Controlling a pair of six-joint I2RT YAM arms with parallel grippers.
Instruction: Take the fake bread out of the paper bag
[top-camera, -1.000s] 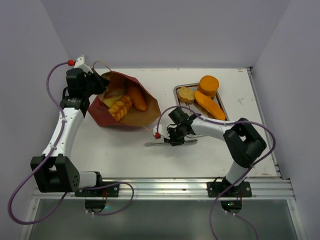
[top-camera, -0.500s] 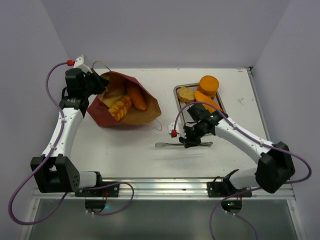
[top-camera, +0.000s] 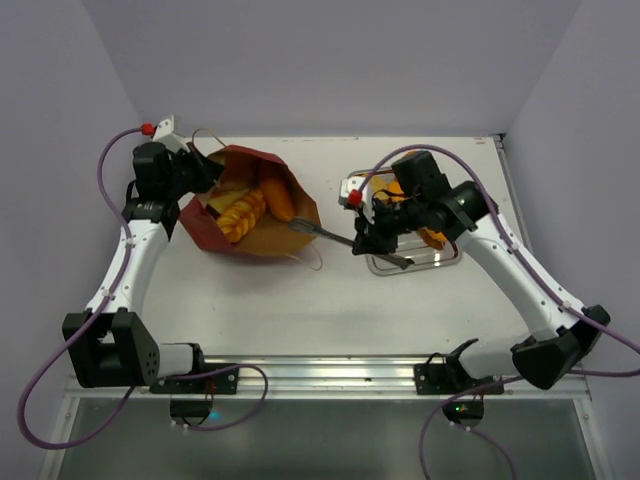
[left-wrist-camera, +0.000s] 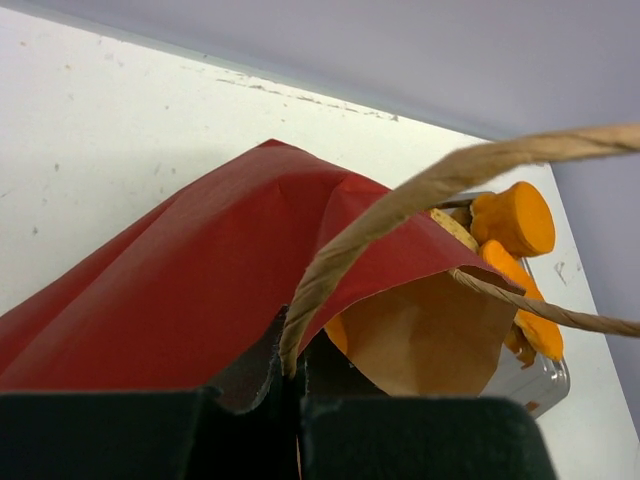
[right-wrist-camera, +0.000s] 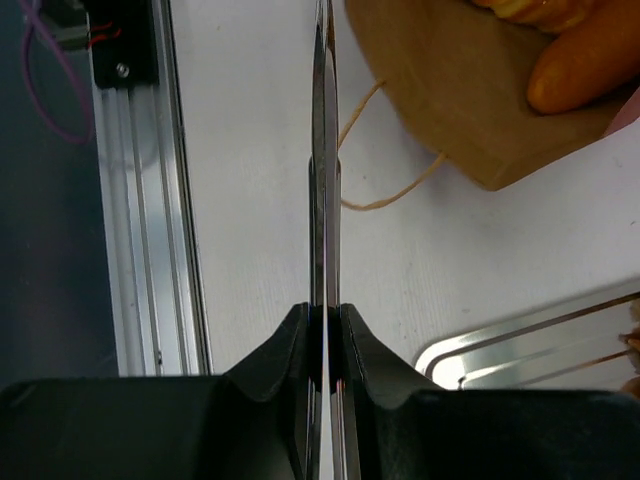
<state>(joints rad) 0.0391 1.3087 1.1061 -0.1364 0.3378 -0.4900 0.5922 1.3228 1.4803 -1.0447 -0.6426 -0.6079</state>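
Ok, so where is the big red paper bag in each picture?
Top external: the paper bag lies open, left of the middle, by the left arm.
Left wrist: the bag fills the left and middle, its edge pinched in the left gripper.
Right wrist: the bag is at the top right, brown inside showing, beyond the metal tongs.
Shared landmark: the steel tray.

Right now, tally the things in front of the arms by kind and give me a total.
paper bag: 1
steel tray: 1
metal utensil, held in the right tool: 1
bread pieces showing in the bag: 3
bread pieces on the tray: 3
total: 9, though the bag may hide more
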